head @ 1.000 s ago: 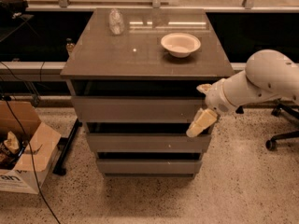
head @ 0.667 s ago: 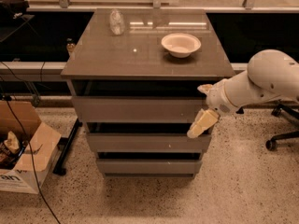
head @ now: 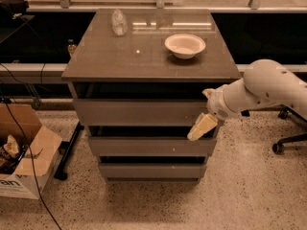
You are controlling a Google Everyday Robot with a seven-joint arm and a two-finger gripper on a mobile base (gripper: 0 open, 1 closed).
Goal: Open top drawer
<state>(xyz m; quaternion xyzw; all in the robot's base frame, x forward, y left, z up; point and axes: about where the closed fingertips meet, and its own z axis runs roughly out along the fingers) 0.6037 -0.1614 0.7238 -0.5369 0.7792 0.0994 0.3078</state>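
Note:
The grey cabinet has three plain handleless drawer fronts. The top drawer is the tallest front, just under the tabletop, with a dark gap above it, and it looks closed. Two slimmer fronts sit below it: the middle one and the bottom one. My white arm reaches in from the right. The cream-coloured gripper is at the lower right corner of the top drawer front, over the dark gap between the top and middle drawers.
A white bowl and a clear bottle rest on the cabinet top. An open cardboard box and cables lie on the floor at left. An office chair base stands at right.

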